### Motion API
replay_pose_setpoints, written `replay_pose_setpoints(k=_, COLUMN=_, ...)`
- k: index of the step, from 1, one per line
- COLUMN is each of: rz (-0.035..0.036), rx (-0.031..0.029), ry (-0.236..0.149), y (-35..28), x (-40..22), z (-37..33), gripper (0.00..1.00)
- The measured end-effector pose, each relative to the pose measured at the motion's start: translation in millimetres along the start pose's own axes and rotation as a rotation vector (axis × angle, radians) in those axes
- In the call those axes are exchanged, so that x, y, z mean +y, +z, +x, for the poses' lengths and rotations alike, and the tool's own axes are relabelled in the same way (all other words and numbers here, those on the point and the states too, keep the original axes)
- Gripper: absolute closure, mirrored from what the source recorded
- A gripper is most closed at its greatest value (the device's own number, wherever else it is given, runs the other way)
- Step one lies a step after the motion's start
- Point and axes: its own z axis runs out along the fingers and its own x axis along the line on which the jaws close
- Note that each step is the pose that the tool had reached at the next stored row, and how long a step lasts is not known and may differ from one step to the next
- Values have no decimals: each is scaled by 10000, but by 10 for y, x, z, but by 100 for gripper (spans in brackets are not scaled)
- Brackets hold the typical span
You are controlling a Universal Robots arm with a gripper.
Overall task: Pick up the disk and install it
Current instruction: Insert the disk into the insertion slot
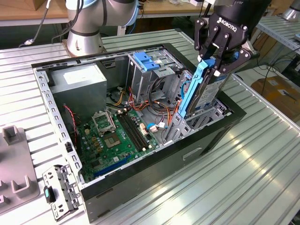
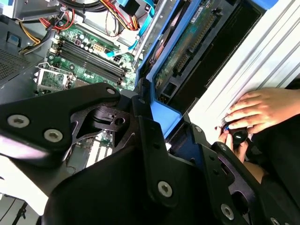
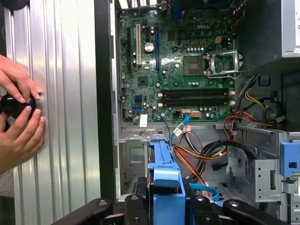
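Jaws clamped on blue end tab of disk (image 1: 191, 91), gripper (image 1: 214, 63) directly above. Disk held on edge at front bay (image 1: 212, 115) of open computer case (image 1: 140, 187), lower end apparently entered between bay rails. Long axis steep, slightly leaned, tab end up. Judged rigid, fairly heavy, shock-sensitive. Stiff carrier edges favoured for grip, circuit board face (image 2: 187, 44) best avoided.

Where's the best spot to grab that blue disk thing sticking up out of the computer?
By its blue end tab, coming from above. The disk stands on edge, lower end down inside the computer case, so the tab is the free part. The gripper pinches it there.
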Motion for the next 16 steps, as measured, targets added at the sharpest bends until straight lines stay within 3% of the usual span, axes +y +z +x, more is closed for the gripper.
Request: replay_pose_setpoints(k=16, rz=1, rx=-1, ry=-258, y=34, x=2, z=-14, gripper=63)
